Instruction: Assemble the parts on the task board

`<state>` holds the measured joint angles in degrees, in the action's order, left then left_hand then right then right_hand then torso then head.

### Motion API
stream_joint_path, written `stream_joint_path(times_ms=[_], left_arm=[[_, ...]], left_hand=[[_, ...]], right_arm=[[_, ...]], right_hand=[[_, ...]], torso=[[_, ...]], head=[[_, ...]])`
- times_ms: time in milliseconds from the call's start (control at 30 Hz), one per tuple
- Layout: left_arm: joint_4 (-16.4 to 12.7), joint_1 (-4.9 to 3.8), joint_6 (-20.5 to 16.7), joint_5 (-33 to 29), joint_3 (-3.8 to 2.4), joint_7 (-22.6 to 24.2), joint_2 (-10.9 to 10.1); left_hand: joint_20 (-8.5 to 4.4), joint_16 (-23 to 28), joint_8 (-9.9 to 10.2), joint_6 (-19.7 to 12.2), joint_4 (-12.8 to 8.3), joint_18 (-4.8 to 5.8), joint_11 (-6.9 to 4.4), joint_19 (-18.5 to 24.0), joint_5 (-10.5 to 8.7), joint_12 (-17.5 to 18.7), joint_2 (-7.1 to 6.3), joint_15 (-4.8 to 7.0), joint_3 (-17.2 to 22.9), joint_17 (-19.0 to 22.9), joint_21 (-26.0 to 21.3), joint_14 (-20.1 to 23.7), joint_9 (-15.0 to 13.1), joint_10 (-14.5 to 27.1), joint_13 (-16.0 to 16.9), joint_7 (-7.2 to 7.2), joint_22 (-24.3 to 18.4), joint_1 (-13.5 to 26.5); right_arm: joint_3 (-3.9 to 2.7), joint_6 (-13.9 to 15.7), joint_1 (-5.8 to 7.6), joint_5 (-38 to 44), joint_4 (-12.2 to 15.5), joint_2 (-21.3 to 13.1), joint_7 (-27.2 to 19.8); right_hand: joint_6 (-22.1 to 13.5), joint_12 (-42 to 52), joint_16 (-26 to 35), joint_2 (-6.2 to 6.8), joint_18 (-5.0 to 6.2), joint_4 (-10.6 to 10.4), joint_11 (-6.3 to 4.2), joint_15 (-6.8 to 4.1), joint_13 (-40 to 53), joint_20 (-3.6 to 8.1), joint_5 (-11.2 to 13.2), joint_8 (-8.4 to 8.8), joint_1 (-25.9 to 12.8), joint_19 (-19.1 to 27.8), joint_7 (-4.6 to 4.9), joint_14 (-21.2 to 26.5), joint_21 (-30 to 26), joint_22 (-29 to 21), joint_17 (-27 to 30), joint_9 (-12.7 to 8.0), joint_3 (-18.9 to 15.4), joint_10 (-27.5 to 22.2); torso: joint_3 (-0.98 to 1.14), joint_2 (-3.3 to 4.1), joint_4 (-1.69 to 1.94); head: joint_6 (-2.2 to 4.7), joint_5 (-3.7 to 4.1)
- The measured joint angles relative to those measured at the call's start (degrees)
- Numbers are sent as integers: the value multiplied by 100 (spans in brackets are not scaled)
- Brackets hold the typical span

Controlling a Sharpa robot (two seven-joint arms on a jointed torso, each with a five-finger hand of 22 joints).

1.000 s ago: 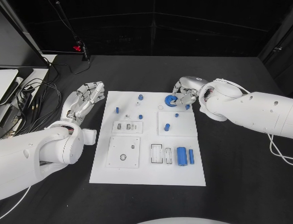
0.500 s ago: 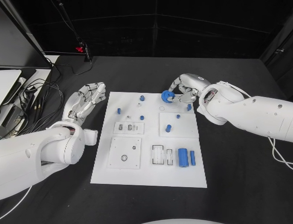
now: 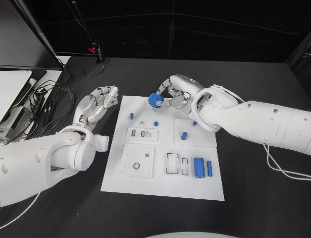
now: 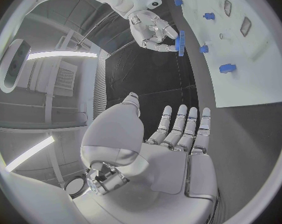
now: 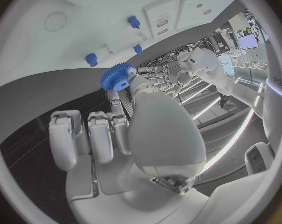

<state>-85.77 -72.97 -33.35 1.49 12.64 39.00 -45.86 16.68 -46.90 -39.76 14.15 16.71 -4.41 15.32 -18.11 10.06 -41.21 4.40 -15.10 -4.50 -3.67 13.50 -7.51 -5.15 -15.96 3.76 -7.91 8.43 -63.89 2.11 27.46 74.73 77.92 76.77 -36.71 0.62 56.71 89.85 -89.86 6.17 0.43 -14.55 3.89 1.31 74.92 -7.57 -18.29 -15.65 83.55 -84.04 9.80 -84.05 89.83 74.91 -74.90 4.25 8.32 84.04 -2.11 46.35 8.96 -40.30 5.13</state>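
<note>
You are carrying a small blue toothed plastic gear point(image 3: 155, 99) in the right robot hand point(image 3: 173, 94), pinching it between fingertips above the far edge of the flat white task board point(image 3: 163, 183). The gear is hanging clear of the plate, near its far left corner, just beyond a short blue peg point(image 3: 155, 112) that is standing upright in the board. A second blue peg point(image 3: 132, 115) is standing closer to the left edge.

This looks like the transport step: the gear is picked up and not yet seated. Your next move probably calls for lining the gear's bore over whichever post is meant for it, keeping the gear level, then lowering it straight down. Which post that is, I cannot tell from here.

The left robot hand point(image 3: 96, 103) is hovering over the black counter point(image 3: 255, 198) just beside the board's left edge, fingers spread and holding nothing.

Nearer you on the board, a fat blue cylinder point(image 3: 199, 167) and a slim blue bar point(image 3: 209, 168) are lying side by side.

Compared with a second ago, the gear is sitting further toward the board's left side; it was over the far right part then. Part of that shift is the camera moving, yet the hand is reaching further across the plate.
</note>
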Motion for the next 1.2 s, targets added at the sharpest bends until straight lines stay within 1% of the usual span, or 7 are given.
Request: stream_joint_path(times_ms=[167,300,467,800,967,1033,1200], left_arm=[[8,0,0,0,0,0,16],[16,0,0,0,0,0,25],[26,0,1,0,0,0,29],[29,0,1,0,0,0,38],[29,0,1,0,0,0,38],[29,0,1,0,0,0,39],[29,0,1,0,0,0,44]], left_hand=[[0,0,0,0,0,0,0,0,0,0,0,0,0,0,0,0,0,0,0,0,0,0],[0,0,0,0,0,0,0,0,0,0,27,0,0,0,0,0,0,0,0,0,0,-27],[0,0,0,0,0,0,0,0,0,0,30,0,0,0,0,0,-1,0,0,0,0,-30],[0,0,0,0,0,0,0,0,0,0,30,0,0,0,0,0,-1,0,0,0,-1,-30],[0,0,0,0,0,0,0,0,0,0,30,0,0,0,0,0,-1,0,0,0,-1,-30],[0,0,0,0,0,0,0,0,0,0,30,0,0,0,0,0,-1,0,0,0,-1,-30],[0,0,0,0,0,0,0,0,0,0,30,0,0,0,0,0,-2,0,0,0,-2,-30]], right_arm=[[0,-172,1,57,-245,256,9],[1,-341,0,115,-343,335,45],[2,-494,-1,203,-425,373,127],[3,-689,-5,404,-513,452,353],[3,-755,-8,463,-557,507,411],[3,-782,-9,481,-572,529,425],[3,-864,-9,510,-590,573,460]], right_hand=[[11,0,0,0,0,0,0,0,0,0,1,14,0,0,4,0,0,0,0,0,-1,0],[24,0,0,0,-1,0,0,0,0,0,1,25,0,0,13,0,0,0,0,0,-1,0],[25,0,0,0,0,0,1,0,0,0,2,38,0,0,12,0,0,0,0,-2,-1,0],[47,0,0,1,0,20,1,0,0,0,4,58,-1,0,-9,0,0,0,0,-12,18,0],[108,0,0,1,0,21,1,0,0,0,5,74,-1,0,-69,0,0,0,-3,-19,18,0],[350,0,0,-35,0,42,0,0,0,0,-14,29,32,0,-232,0,0,0,-4,43,45,0],[353,0,0,-40,0,42,0,0,0,-1,5,63,38,0,-233,0,0,0,-4,-8,45,0]], torso=[[0,1,4],[0,1,4],[1,1,-9],[3,-3,-11],[3,-3,-11],[3,-3,-11],[3,-3,-11]], head=[[-24,-47],[-39,-76],[-66,-87],[-83,-92],[-85,-87],[-87,-87],[-97,-102]])
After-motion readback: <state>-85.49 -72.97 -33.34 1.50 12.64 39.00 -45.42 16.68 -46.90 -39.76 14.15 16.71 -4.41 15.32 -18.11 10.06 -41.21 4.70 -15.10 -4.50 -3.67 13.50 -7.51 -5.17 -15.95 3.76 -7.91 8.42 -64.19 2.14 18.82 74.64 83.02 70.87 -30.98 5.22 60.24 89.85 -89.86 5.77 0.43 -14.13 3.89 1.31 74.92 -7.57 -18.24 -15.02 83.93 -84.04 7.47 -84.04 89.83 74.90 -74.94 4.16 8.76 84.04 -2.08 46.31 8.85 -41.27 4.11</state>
